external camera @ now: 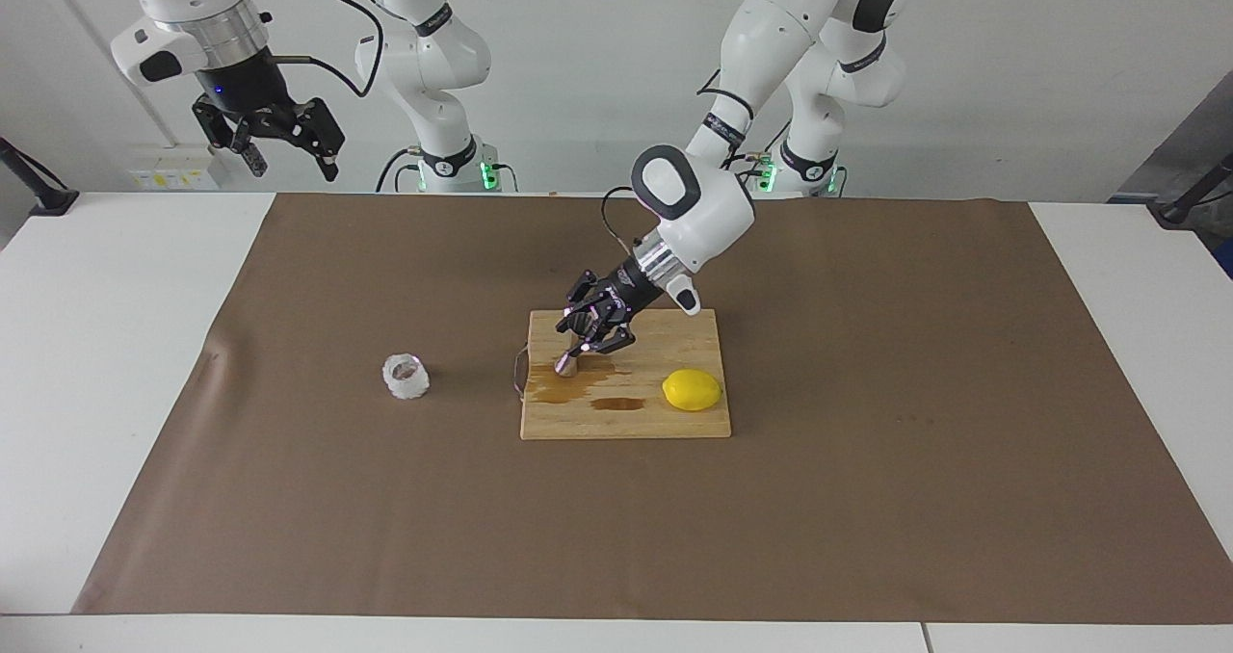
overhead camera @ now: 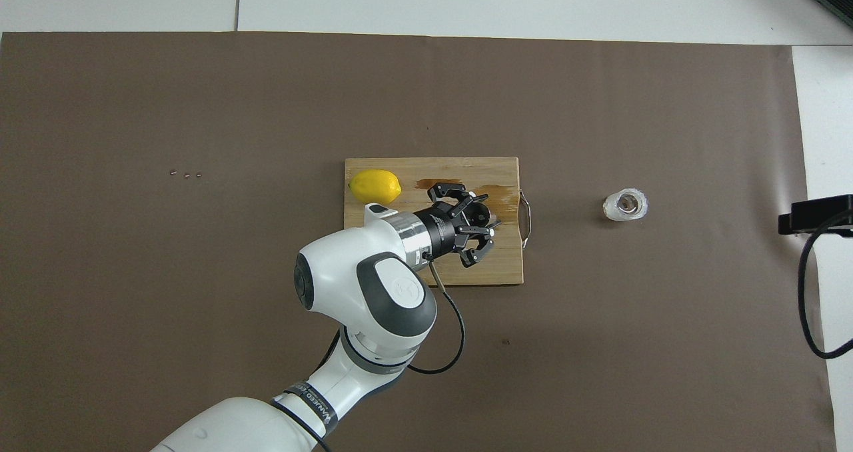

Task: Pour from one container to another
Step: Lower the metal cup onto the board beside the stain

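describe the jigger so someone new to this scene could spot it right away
Start at the wooden cutting board in the middle of the brown mat. The jigger is tilted over the board's handle side, at the edge of a wet stain, in the left gripper's fingers. It is slim, shiny steel, unlike the yellow lemon or the squat glass cup off the board.

My facing camera looks high across the desk (external camera: 116, 345) toward both arms; my overhead looks steeply down; both share the board (external camera: 626, 422).

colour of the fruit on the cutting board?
Plain bright yellow lemon, no markings; clearest in the facing view.
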